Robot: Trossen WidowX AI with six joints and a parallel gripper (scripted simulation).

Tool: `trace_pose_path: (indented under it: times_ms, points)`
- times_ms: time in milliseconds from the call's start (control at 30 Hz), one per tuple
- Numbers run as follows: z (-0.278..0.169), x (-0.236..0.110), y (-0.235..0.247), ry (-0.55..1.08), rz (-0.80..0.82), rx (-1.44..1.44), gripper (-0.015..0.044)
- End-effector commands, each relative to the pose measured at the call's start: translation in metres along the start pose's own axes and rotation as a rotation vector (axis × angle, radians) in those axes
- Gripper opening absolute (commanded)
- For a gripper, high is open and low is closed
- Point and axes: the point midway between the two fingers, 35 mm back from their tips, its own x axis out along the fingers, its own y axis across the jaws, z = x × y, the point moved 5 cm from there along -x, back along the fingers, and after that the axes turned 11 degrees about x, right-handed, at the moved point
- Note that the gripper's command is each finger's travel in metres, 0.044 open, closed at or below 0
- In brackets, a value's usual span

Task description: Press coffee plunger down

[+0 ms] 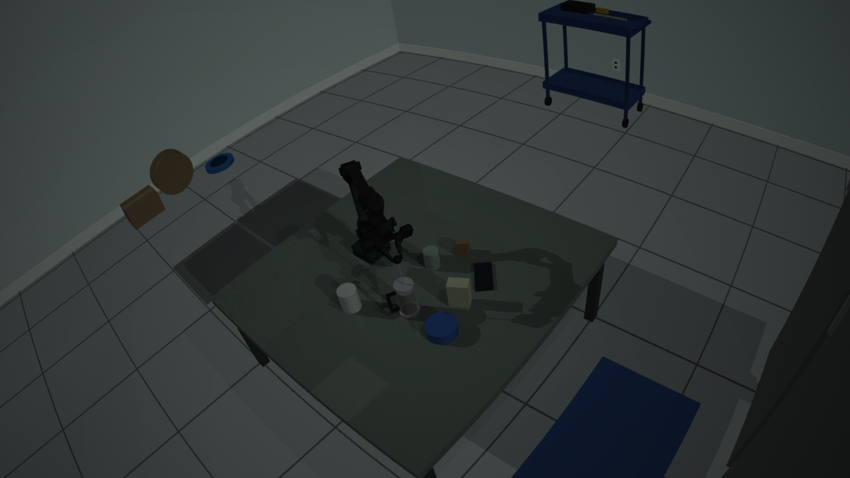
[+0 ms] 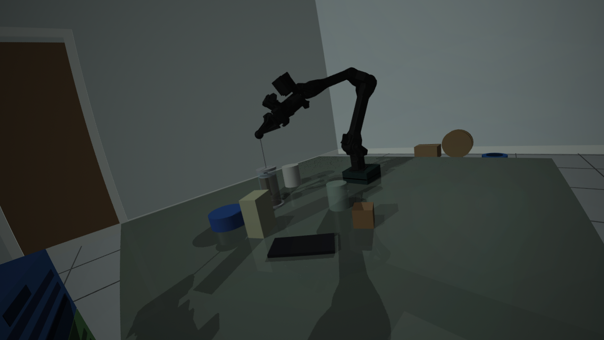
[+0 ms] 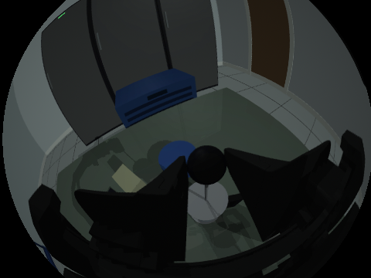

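Observation:
The coffee press (image 1: 408, 303) (image 2: 271, 188) stands upright on the table, a clear glass cylinder with a dark side handle (image 1: 391, 302). Its pale round lid (image 1: 402, 284) (image 2: 266, 170) (image 3: 207, 205) shows below the fingers in the wrist view. The thin plunger rod (image 2: 262, 152) stands up high out of the lid, with a black ball knob (image 1: 396, 259) (image 2: 258, 134) (image 3: 206, 165) on top. My gripper (image 1: 397, 257) (image 2: 259, 133) (image 3: 205, 157) is shut on the knob, with one finger against each side. The filter inside the glass is hard to make out.
A cream block (image 1: 459, 293) (image 2: 257, 214) (image 3: 127, 178) and a blue disc (image 1: 441, 328) (image 2: 225, 218) (image 3: 177, 154) stand near the press. A white cylinder (image 1: 348, 298) (image 2: 291, 175) is on its handle side. A pale green cylinder (image 1: 431, 257) (image 2: 337, 195), an orange block (image 1: 461, 248) (image 2: 363, 215) and a black slab (image 1: 483, 276) (image 2: 302, 245) are also there.

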Motion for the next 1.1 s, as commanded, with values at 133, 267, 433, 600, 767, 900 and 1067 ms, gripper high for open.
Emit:
trace_pose_path:
  times_ms: [133,267,433,600,767,900,1067]
  points:
    - [0.000,0.001,0.000,-0.002,-0.001,-0.002,0.0122]
    - [-0.003,0.003,-0.001,-0.002,-0.001,-0.002,0.0122]
    - [-0.009,0.009,-0.002,-0.002,-0.001,-0.002,0.0122]
    - [-0.015,0.014,-0.003,-0.002,-0.001,-0.002,0.0122]
    - [-0.021,0.019,-0.004,-0.002,-0.001,-0.002,0.0122]
    - [-0.027,0.023,-0.006,-0.002,-0.001,-0.002,0.0122]
    - [-0.033,0.029,-0.007,-0.002,-0.001,-0.002,0.0122]
